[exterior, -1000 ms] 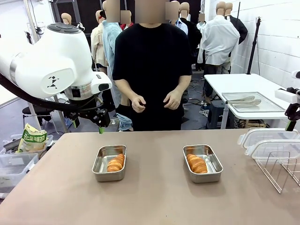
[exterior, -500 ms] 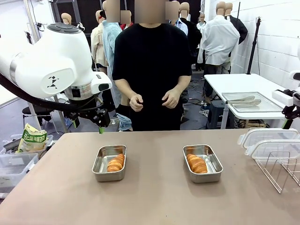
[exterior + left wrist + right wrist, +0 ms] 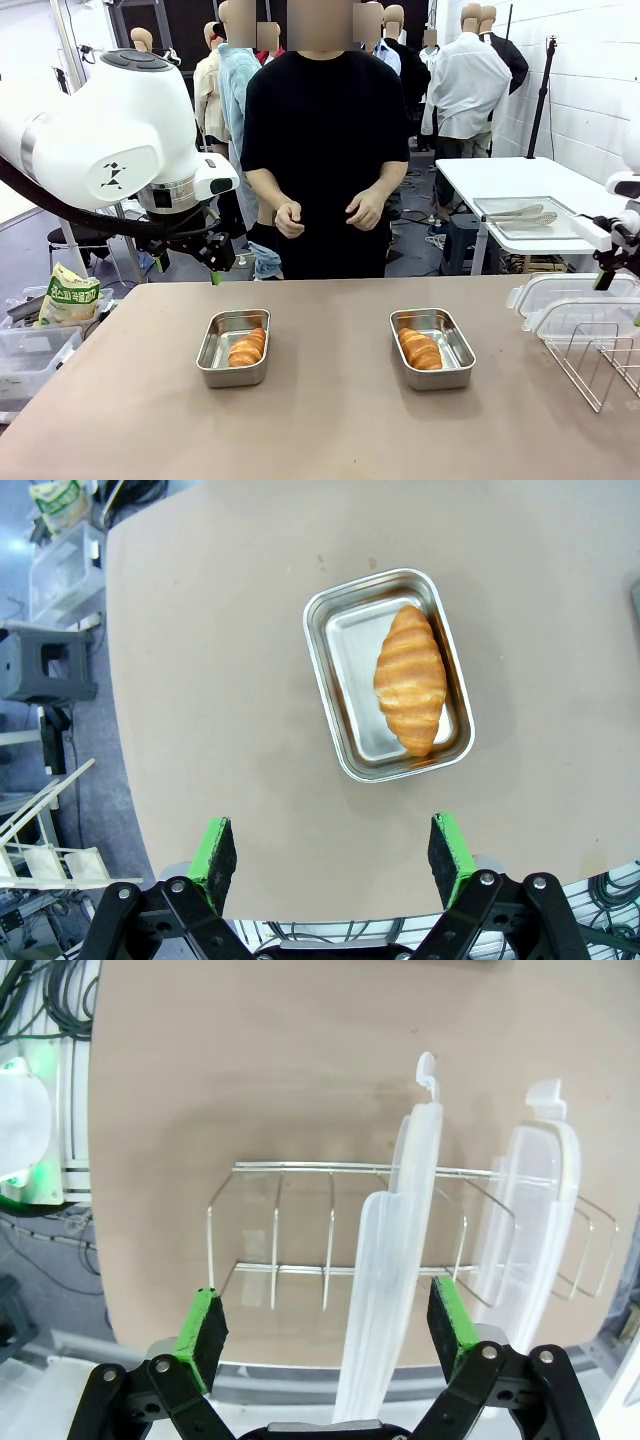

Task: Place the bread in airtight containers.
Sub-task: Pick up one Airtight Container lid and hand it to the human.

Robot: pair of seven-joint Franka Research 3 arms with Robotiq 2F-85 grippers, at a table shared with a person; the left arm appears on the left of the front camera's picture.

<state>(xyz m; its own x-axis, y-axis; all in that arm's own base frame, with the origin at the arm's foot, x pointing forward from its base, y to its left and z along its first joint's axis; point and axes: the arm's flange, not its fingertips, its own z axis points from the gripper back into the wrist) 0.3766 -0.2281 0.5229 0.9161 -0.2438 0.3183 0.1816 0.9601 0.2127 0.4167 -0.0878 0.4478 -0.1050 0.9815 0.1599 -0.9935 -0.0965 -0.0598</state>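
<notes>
Two steel containers sit on the brown table, each holding one piece of bread. The left container (image 3: 215, 352) holds a croissant (image 3: 247, 347); the right container (image 3: 455, 352) holds another croissant (image 3: 420, 349). My left gripper (image 3: 187, 267) hangs open above the table's far left edge. From the left wrist camera the same gripper (image 3: 330, 850) looks down on its container (image 3: 330, 670) and croissant (image 3: 410, 678). At the right edge my right gripper (image 3: 616, 272) hovers open over the clear lids (image 3: 565, 300). One upright lid (image 3: 395, 1260) stands between the open fingers of that gripper (image 3: 325, 1330), untouched.
A wire rack (image 3: 600, 360) at the table's right end holds the lids; a second lid (image 3: 530, 1220) stands beside the first. A person stands behind the far edge, hands (image 3: 290, 220) at waist height. Bins and a bag (image 3: 68, 297) sit off the left side.
The right gripper has shifted slightly down toward the lids at the right edge. The left arm, the containers and the croissants have stayed put.
</notes>
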